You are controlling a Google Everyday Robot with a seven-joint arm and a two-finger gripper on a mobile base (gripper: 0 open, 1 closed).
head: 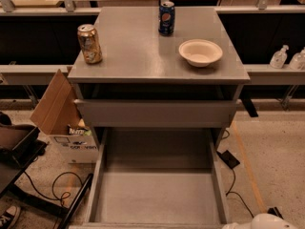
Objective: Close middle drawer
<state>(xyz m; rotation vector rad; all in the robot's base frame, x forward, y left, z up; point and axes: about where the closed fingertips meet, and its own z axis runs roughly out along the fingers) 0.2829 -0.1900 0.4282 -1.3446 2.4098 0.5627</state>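
Note:
The middle drawer [157, 194] is pulled far out of the grey cabinet toward the camera. Its long, deep grey tray is empty, and its front panel lies at the bottom edge of the view. Above it, the taller top drawer front [157, 112] stands slightly out from the cabinet. My gripper is out of view. Only a white rounded part of the arm [266, 221] shows at the bottom right corner, just right of the drawer's front right corner.
On the cabinet top [138, 56] stand a gold can [89, 43], a blue Pepsi can [166, 18] and a cream bowl [200, 52]. An open cardboard box [62, 123] sits on the floor at the left. Cables and a black item [228, 159] lie on the right.

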